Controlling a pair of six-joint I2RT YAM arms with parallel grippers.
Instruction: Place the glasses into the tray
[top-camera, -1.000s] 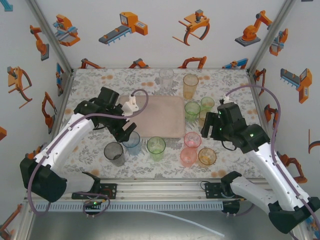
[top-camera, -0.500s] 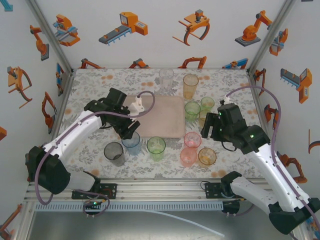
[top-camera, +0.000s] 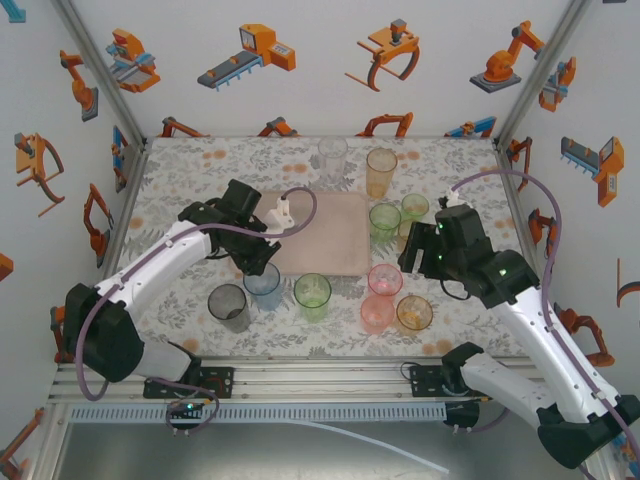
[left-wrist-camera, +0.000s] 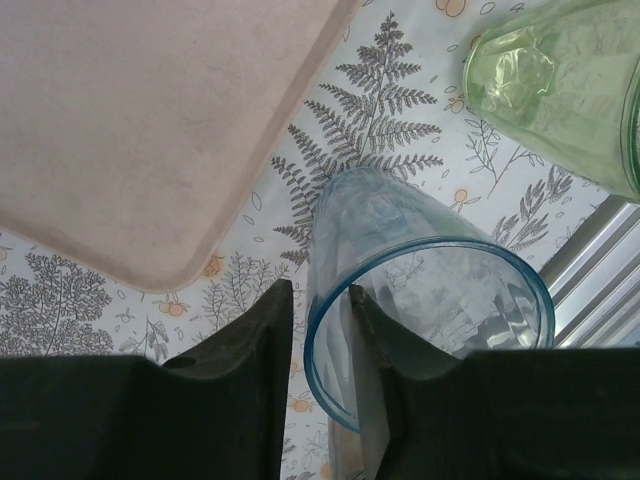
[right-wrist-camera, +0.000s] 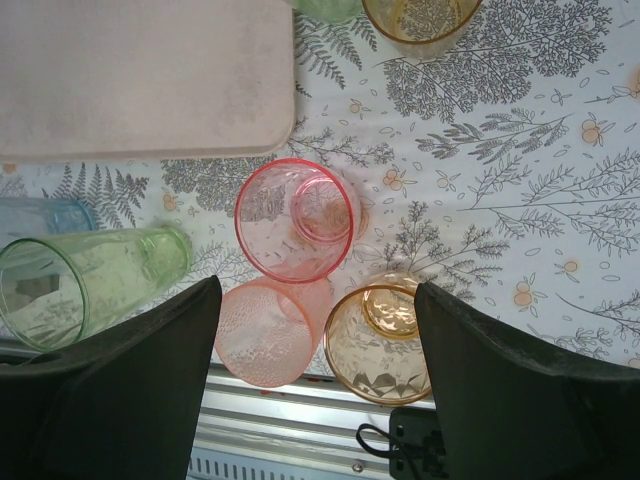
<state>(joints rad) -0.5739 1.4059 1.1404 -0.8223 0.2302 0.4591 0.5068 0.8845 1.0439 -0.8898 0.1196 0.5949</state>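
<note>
**A:** Where is the left gripper?

**B:** Down at the blue tumbler. That tumbler stands on the floral tablecloth, just near of the tray's near-left corner. The outer finger is outside the tumbler's wall and the other finger is inside it.

**A:** Clenched on it?

**B:** I cannot tell. The jaws are narrow around the wall, but a sliver of cloth shows between the outer finger and the glass.

**A:** And the tray?

**B:** It is pale pink and sits mid-table. Every tumbler I can see stands outside it, on the cloth. The grey tumbler is left of the blue one and the near green tumbler is right of it. The clear tumbler and the tall orange tumbler stand beyond the far edge. The deep green tumbler and the pale green tumbler are beside the right edge.

**A:** What about the right gripper?

**B:** Its fingers are spread wide, released and grasping nothing. It hangs above the pink tumbler, with the salmon tumbler and the amber tumbler just nearer.
</note>
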